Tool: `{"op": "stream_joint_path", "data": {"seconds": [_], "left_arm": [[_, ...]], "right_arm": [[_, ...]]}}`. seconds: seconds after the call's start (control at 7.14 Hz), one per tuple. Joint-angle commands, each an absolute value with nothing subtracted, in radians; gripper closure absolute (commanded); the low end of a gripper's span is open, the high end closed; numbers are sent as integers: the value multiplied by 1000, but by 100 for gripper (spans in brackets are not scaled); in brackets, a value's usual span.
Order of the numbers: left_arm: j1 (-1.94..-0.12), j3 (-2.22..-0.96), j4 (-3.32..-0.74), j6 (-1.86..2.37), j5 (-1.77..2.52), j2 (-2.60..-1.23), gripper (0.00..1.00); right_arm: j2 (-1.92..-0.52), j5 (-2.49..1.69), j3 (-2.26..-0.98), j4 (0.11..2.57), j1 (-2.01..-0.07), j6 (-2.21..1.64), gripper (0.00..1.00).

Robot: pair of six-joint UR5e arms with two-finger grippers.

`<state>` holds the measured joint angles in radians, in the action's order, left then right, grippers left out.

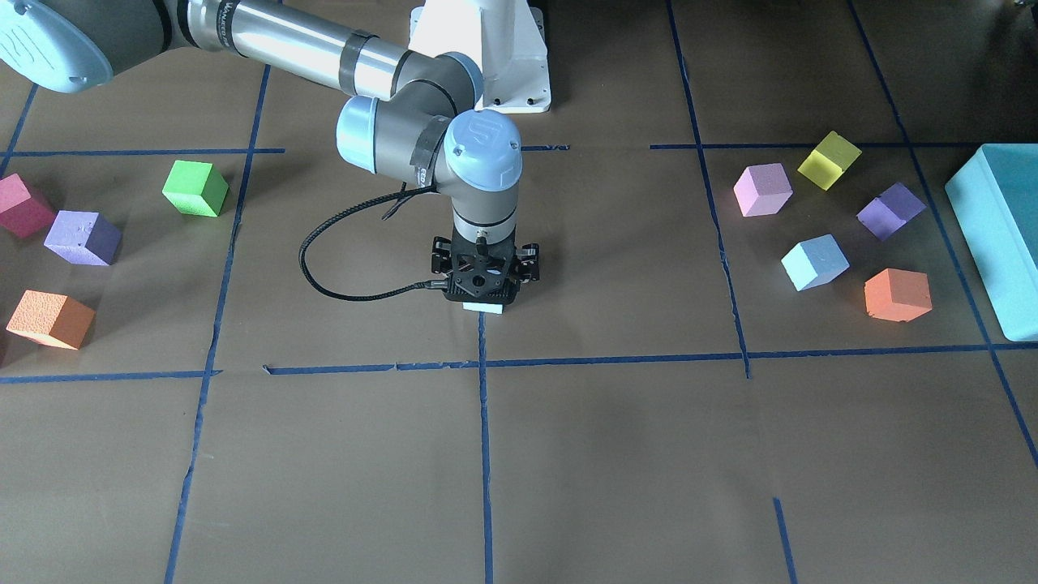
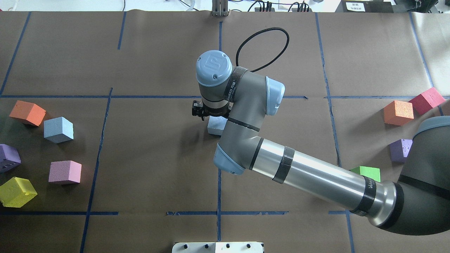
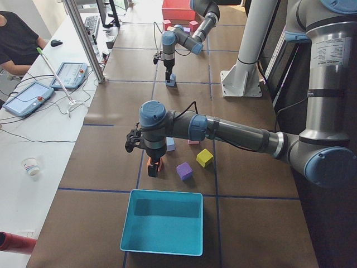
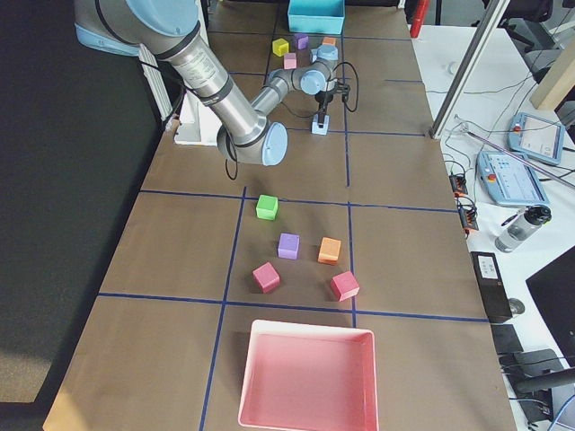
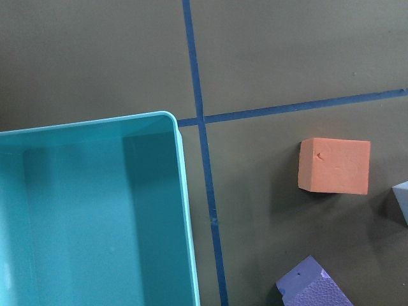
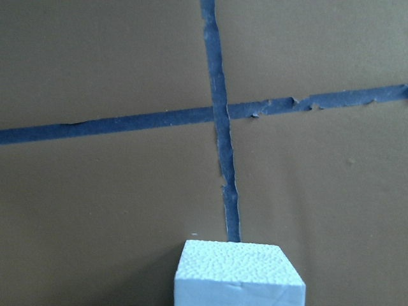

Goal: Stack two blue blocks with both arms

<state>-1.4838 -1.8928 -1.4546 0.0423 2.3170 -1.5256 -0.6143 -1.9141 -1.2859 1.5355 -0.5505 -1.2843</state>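
Observation:
One blue block (image 1: 484, 307) sits at the table's middle, by a tape crossing, directly under my right gripper (image 1: 484, 296). The gripper points straight down with its open jaws just above the block; the fingertips are hidden under its body. The block fills the bottom edge of the right wrist view (image 6: 239, 274) and also peeks out in the overhead view (image 2: 217, 125). The second blue block (image 1: 815, 262) lies free among coloured cubes on my left side (image 2: 58, 129). My left gripper (image 3: 152, 169) shows only in the exterior left view, well above those cubes. I cannot tell whether it is open or shut.
A teal box (image 1: 993, 235) stands at the left end, with orange (image 5: 335, 166), purple, pink and yellow cubes near it. Green (image 2: 367, 173), purple, orange and red cubes lie on my right side. A pink tray (image 4: 305, 373) stands at the right end.

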Motion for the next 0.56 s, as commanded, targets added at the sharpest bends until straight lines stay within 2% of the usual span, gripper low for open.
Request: {"op": "stream_joint_path", "data": {"seconds": [0.0,0.14,0.42], "left_arm": [[-1354,-2017,-1457,243,2315,-1528,0],[-1294,-2041,-1460,337,2312,-1528,0],[-1182,-2008,-1651,613,2269,-1531,0]], "right_arm": [[-629,-1945,-1398,1644,-593,-1252,0],[-647,-1971,-1472,1720,-626,-1209,0],[-754,-2006,-1694,1855,-710,-1070,0]]}}
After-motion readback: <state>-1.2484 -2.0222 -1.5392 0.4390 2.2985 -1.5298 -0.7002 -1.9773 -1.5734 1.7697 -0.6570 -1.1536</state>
